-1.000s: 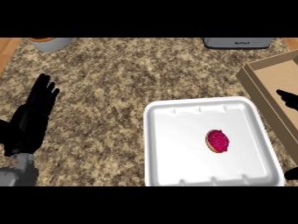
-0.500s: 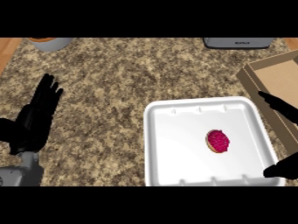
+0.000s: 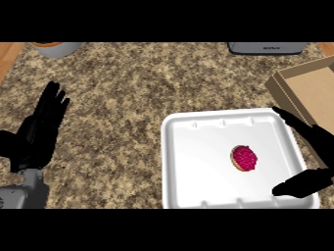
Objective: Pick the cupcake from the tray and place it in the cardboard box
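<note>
A cupcake (image 3: 245,158) with pink frosting lies near the middle of a white tray (image 3: 191,166) at the lower right of the counter. Beyond the tray's right side, an open cardboard box (image 3: 321,93) stands at the right edge. My right hand (image 3: 327,157) is open over the tray's right rim, fingers stretched up and thumb pointing left along the tray's lower right corner. It is to the right of the cupcake and apart from it. My left hand (image 3: 39,130) rests open at the left, fingers up.
A grey bowl (image 3: 56,48) sits at the far left top edge and a grey appliance (image 3: 265,47) at the top right. Wooden floor shows beyond the counter's left edge.
My right hand has moved left and down, from over the box edge to the tray's right rim, its thumb now over the tray corner. The left hand barely shifted.
</note>
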